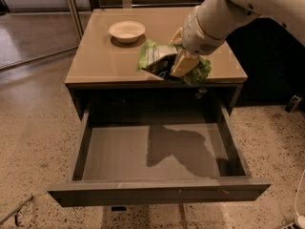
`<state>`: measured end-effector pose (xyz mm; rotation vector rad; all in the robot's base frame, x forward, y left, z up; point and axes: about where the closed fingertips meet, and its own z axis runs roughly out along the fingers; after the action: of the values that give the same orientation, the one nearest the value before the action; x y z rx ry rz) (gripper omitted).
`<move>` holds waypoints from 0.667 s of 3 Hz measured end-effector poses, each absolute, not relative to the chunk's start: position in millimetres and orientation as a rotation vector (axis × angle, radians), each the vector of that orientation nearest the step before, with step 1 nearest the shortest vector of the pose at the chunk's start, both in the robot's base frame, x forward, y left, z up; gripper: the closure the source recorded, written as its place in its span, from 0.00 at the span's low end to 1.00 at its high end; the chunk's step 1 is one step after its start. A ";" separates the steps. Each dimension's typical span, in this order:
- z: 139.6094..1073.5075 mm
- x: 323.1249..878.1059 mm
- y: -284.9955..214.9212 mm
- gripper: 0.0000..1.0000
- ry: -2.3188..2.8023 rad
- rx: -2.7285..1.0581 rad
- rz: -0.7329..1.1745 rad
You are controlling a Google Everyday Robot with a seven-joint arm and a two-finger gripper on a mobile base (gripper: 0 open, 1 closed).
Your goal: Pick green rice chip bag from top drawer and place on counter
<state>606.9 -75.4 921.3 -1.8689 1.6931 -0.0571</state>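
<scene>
My gripper (180, 56) is shut on the green rice chip bag (157, 58), a crinkly bright-green bag with a white end and dark patches. It holds the bag in the air over the front edge of the counter (105, 61), a glossy tan top on a dark cabinet. The bag sticks out to the left of the yellowish fingers (183, 63). The top drawer (157, 190) is pulled fully open below, a grey-brown box with nothing in it but the arm's shadow.
A white bowl (127, 31) sits at the back left of the counter. My white arm (224, 13) comes in from the upper right. The floor is speckled terrazzo (33, 142). A cable lies at the lower right (299, 209).
</scene>
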 end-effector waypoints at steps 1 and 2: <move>927.6 650.9 -69.1 1.00 1.620 -1.844 -0.089; 922.2 691.6 -66.3 1.00 1.578 -1.802 -0.077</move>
<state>691.6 -66.3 922.2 -1.8021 1.5775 -0.0765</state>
